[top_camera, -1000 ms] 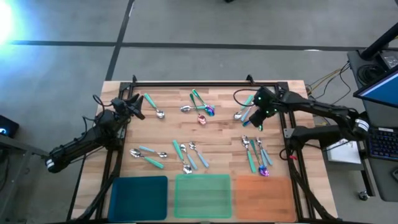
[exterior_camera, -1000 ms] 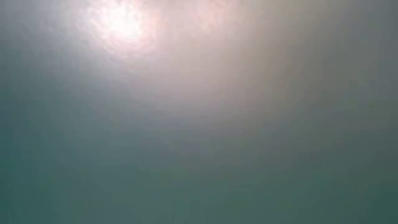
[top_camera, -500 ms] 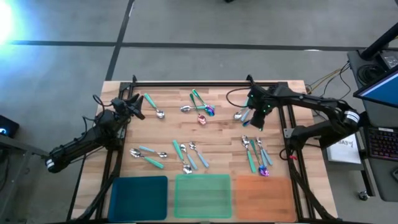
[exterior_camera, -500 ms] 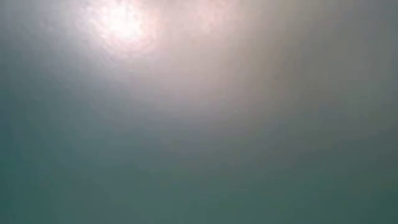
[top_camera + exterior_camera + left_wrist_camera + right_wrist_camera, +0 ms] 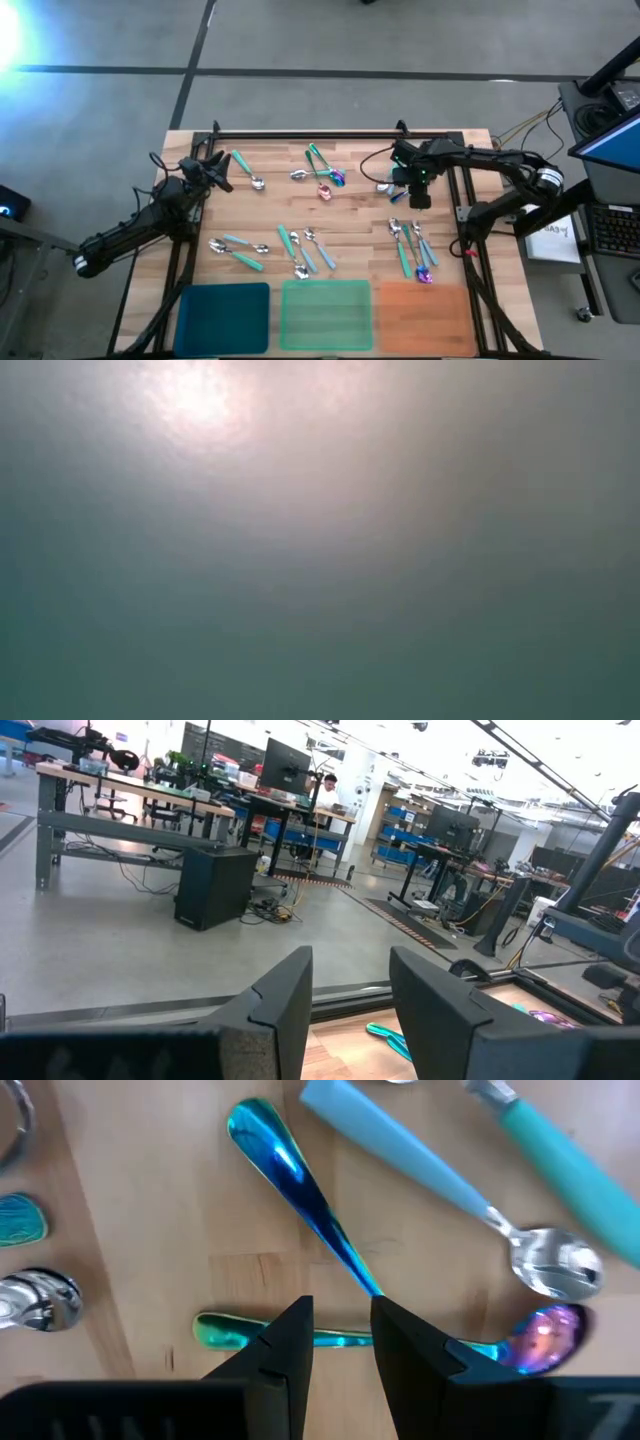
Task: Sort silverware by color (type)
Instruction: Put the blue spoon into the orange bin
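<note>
Small spoons lie flat in loose groups on the wooden table. My right gripper points down, open by a narrow gap, over the far right group. Below it lie two iridescent spoons, one slanting and one crosswise with a purple bowl. A pale blue-handled spoon and a teal-handled one lie beside them. My left gripper waits open and level at the far left, near a teal-handled spoon. The low view shows only haze.
Three flat trays lie along the near edge: blue, green, orange. More spoons lie at far middle, near left, near middle and near right. A black frame rail runs along the far edge.
My right gripper has sunk a little toward the spoons at the far right and has rolled about its own pointing line. The gap between its fingers looks the same. No spoon has moved.
</note>
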You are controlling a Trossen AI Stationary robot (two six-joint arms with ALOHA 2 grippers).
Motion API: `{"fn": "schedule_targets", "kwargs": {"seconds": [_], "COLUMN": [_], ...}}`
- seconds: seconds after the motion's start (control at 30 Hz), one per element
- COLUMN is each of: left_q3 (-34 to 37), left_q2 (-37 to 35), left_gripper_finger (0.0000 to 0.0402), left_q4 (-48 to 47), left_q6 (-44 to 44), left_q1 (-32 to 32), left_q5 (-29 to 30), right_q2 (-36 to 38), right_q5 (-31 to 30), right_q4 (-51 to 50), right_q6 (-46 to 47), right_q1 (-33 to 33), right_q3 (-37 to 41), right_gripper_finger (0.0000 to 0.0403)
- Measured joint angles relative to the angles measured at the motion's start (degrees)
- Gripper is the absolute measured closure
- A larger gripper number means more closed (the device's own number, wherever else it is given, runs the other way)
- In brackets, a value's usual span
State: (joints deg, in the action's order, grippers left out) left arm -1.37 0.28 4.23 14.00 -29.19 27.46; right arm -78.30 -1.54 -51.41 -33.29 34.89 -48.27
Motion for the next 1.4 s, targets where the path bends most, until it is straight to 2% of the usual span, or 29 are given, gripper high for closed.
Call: {"fn": "schedule_targets", "kwargs": {"seconds": [0.17, 0.4, 0.83, 0.97, 1.17, 1.4], "left_q3": [0.0, 0.0, 0.0, 0.0, 0.0, 0.0], "left_q2": [0.0, 0.0, 0.0, 0.0, 0.0, 0.0], "left_gripper_finger": [0.0281, 0.0281, 0.0281, 0.0281, 0.0281, 0.0281], "left_q4": [0.0, 0.0, 0.0, 0.0, 0.0, 0.0], "left_q6": [0.0, 0.0, 0.0, 0.0, 0.0, 0.0], "left_q1": [0.0, 0.0, 0.0, 0.0, 0.0, 0.0], "left_q5": [0.0, 0.0, 0.0, 0.0, 0.0, 0.0], "right_q2": [-4.5, -8.8, -12.1, -12.6, -12.2, -10.7], "right_q5": [-1.0, -9.5, -9.7, -9.4, -8.8, -9.0], "right_q4": [1.9, 2.9, 4.3, 4.2, 4.2, 5.3], "right_q6": [0.3, 0.3, 1.1, 3.5, 4.8, 5.7], "right_q1": [0.0, -0.1, -0.1, -0.1, -0.2, -0.1], "right_q3": [0.0, 0.0, -0.1, -0.1, 0.0, -0.7], "right_gripper_finger": [0.0309, 0.0309, 0.0285, 0.0311, 0.0382, 0.0389]}}
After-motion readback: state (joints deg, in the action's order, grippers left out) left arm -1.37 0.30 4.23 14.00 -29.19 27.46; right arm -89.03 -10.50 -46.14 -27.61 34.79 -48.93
